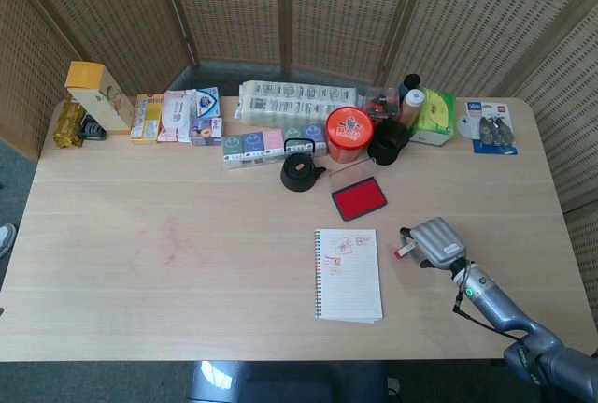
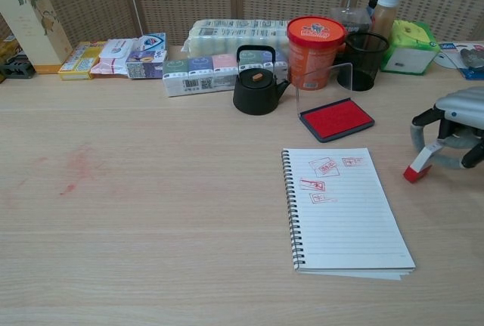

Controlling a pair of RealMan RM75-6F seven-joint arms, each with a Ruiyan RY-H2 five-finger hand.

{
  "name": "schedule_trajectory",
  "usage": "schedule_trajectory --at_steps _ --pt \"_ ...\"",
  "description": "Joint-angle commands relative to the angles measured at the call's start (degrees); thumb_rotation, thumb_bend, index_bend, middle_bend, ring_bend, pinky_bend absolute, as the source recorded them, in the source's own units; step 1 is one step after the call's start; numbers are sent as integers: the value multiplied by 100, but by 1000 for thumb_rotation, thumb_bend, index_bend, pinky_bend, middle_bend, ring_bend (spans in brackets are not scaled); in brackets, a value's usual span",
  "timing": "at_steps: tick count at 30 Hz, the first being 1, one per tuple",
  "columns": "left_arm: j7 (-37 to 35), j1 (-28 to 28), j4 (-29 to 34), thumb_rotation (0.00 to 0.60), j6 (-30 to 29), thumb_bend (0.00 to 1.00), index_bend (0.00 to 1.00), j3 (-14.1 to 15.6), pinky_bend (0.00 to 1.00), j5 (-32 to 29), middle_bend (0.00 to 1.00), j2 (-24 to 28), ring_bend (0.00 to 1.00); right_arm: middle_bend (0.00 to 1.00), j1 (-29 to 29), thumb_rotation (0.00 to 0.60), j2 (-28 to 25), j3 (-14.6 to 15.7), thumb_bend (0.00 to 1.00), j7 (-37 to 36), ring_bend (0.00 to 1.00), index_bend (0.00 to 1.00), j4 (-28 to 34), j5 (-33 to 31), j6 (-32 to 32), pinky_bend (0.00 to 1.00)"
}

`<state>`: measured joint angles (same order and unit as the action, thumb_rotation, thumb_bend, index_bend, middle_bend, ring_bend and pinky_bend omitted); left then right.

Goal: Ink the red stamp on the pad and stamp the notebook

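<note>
- One hand was in view, the right hand, at the right edge of the bench, its fingers curled around the red stamp.
- Tilted, the red stamp touched the bench with its red end, right of the notebook.
- Several red imprints marked the notebook's far part.
- Beyond the notebook lay the open ink pad, near a black teapot.
</note>
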<state>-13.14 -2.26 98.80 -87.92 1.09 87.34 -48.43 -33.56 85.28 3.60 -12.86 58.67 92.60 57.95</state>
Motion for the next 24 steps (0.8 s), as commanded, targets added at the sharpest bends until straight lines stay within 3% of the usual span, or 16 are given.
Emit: schedule_trajectory --at_steps 1,6,11,17,24 --pt "5 1 4 600 4 30 0 -1 38 -7 0 -1 0 946 20 600 -36 -54 466 78 1000 568 97 -16 110 1000" --pt "29 20 26 600 29 31 0 10 38 24 0 3 0 946 -62 600 -263 -337 468 594 1000 574 722 -103 317 1000" --pt "-13 -7 -10 600 -16 31 0 34 38 69 0 5 0 945 -290 600 -443 -756 469 1416 1000 578 1564 -480 99 1000" --pt "-131 -19 -79 600 -32 32 0 61 38 119 0 9 0 945 -726 600 -431 -1403 469 2444 1000 578 2344 -1516 -551 1000" --pt "-217 -6 -136 600 16 31 0 77 38 115 0 12 0 945 -1173 600 -62 -1821 469 3576 1000 578 2283 -2940 -985 1000"
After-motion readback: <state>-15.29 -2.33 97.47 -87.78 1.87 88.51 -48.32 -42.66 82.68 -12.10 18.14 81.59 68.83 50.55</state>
